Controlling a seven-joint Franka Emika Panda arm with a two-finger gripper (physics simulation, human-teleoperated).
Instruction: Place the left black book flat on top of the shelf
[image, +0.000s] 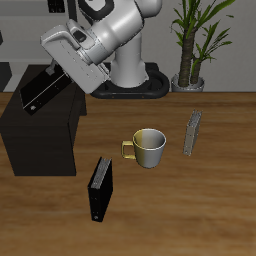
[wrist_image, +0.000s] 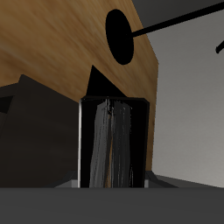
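My gripper (image: 64, 78) is shut on the left black book (image: 45, 90), a slim dark book with a small pale mark near one corner. The book is tilted, its far end lower, and hangs just above the flat top of the shelf (image: 40, 140), a large matte black cabinet beside the robot's base. I cannot tell whether the book touches the top. In the wrist view the book (wrist_image: 112, 144) fills the gap between the jaws, with the dark shelf to its left.
A thicker black book (image: 101, 188) stands near the table's front edge. A cream mug (image: 150, 146) sits mid-table, with a thin grey slab (image: 194, 132) beyond it. A potted plant (image: 190, 45) stands at the back.
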